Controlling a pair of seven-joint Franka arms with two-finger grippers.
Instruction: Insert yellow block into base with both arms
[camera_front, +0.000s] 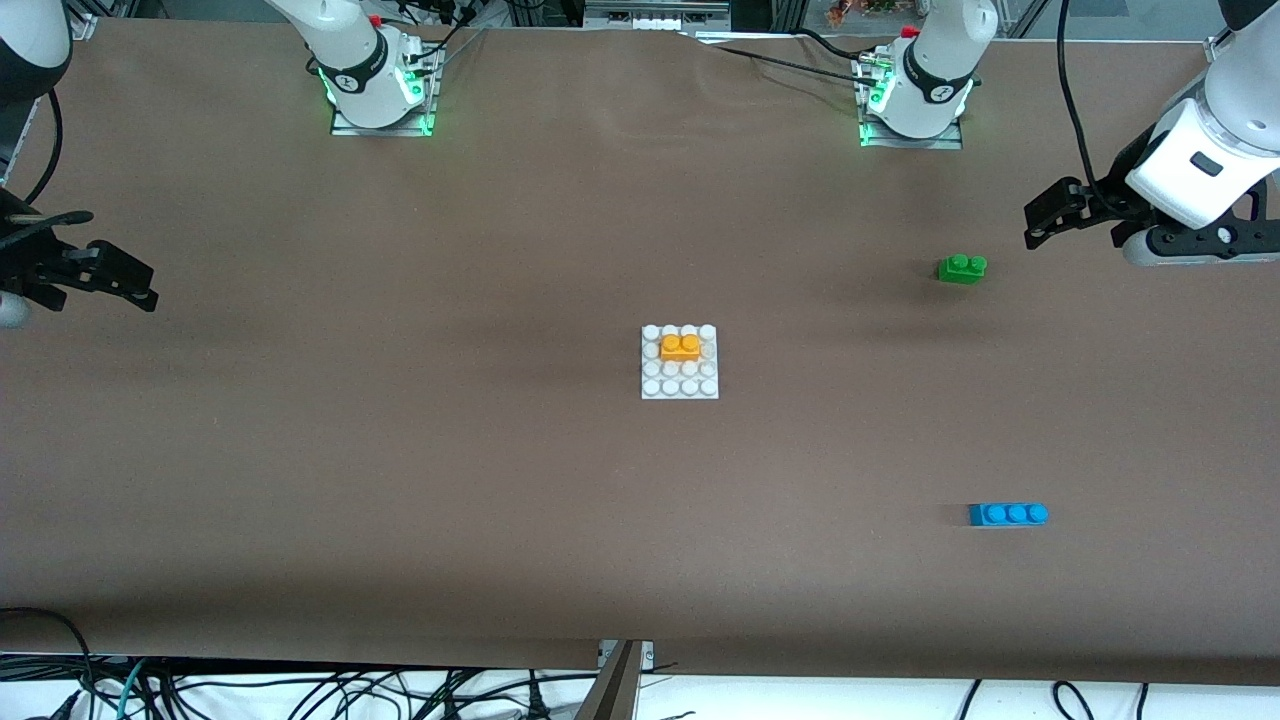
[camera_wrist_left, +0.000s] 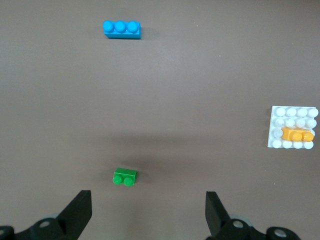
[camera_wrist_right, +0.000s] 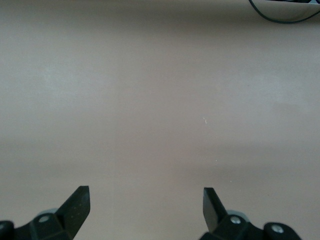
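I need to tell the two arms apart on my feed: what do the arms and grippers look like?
Both arms are white with black joint rings and green lights glowing at their bases. Black cables run along them. The left gripper is black with two wedge-shaped fingers, mounted on a white wrist housing with a small dark marking. The right gripper is black with the same fingers.

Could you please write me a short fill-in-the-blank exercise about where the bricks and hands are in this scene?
1. The yellow block sits on the ____.
2. The brick nearest the front camera is the ____ one.
3. The left hand hangs open above the table beside the ____ brick.
4. Both hands, left and right, hold ____.

Missing words: base; blue; green; nothing.
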